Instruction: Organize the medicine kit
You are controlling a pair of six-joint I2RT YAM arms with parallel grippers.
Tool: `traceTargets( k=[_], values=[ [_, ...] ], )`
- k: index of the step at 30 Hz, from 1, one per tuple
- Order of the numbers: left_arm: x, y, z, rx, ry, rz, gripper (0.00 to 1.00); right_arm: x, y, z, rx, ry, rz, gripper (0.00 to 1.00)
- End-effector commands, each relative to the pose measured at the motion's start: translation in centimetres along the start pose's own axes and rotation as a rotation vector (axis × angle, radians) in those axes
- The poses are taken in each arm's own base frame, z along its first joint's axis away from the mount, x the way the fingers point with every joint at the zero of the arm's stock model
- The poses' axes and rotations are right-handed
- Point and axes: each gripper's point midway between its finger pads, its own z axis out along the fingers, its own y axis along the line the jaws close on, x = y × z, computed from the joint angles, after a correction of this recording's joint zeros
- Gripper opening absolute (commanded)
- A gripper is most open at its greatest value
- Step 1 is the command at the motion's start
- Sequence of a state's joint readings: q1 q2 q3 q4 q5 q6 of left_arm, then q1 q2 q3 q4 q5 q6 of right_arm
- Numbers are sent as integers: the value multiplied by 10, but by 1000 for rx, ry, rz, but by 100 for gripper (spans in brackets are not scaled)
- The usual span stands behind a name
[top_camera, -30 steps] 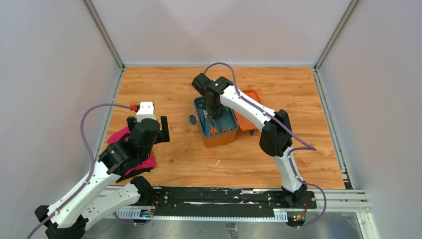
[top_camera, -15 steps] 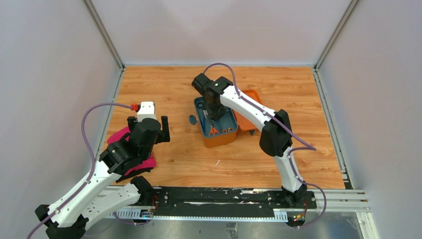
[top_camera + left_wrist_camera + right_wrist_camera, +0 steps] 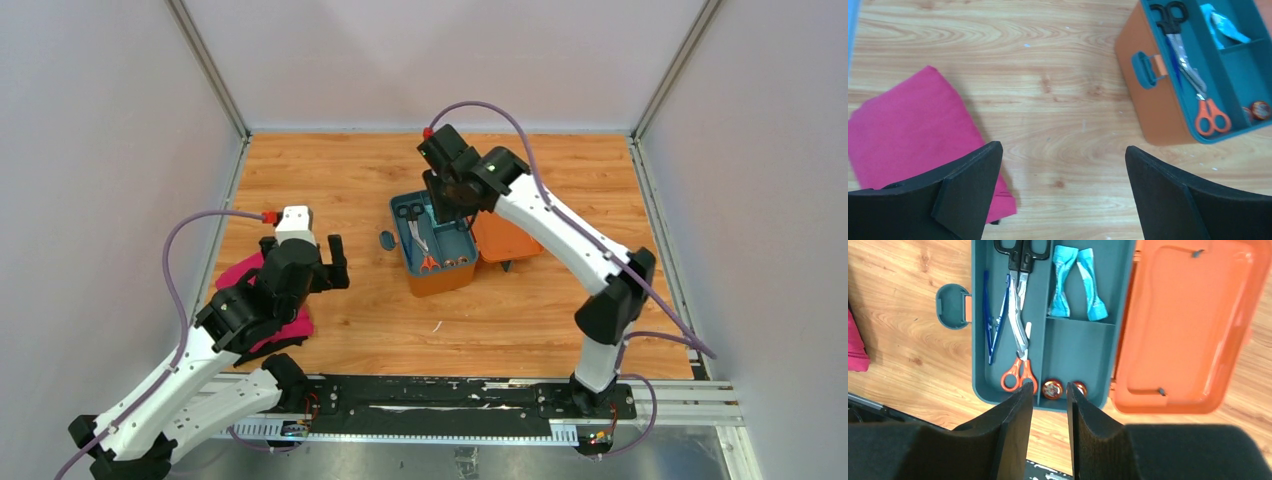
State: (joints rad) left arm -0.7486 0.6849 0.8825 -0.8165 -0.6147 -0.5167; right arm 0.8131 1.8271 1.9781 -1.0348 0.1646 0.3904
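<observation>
From above, the small orange plastic medicine kit sits mid-table on the wood-grain tabletop. Its hinged orange lid lies open on its right, and a folded pink cloth lies well to the left.

Left wrist: the left gripper gapes wide over the wood, holding nothing.

Right wrist: the right gripper hangs above the kit's teal divided tray, its 2 fingers a narrow gap apart, empty.
</observation>
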Motion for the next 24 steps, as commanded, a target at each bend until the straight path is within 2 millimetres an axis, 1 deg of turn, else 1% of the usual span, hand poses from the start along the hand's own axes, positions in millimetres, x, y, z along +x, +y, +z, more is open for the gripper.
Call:
traceTargets(
  k=[1,4,5,6,8,10,12,14,17,19,22,24],
  values=[
    [5,-35,3,145,58,-68,100,7,-44,-17,102,-44,3,37],
    [6,-56,8,227,124,-93,100,18,-86,-24,127,-71,119,37],
    [6,-59,14,232,140,-102,100,23,-98,-25,109,-76,166,37],
    [5,-62,17,243,147,-110,100,25,-113,-32,103,-108,215,37],
    [0,-62,25,254,150,-125,100,36,-143,-34,118,-137,296,37],
    [-4,-59,34,251,143,-139,100,46,-174,-36,144,-156,377,37],
    [-6,-56,43,253,150,-160,100,61,-204,-34,173,-145,453,37],
    [-6,-58,54,280,160,-178,100,72,-231,-30,173,-134,534,37],
    [1,-70,63,343,193,-197,100,92,-260,-18,185,-101,629,35],
    [5,-74,68,355,208,-201,100,104,-281,-10,198,-84,683,33],
    [6,-75,73,351,210,-199,100,122,-300,7,183,-38,758,31],
    [5,-74,77,336,207,-195,100,132,-306,20,140,-2,808,28]
  ],
)
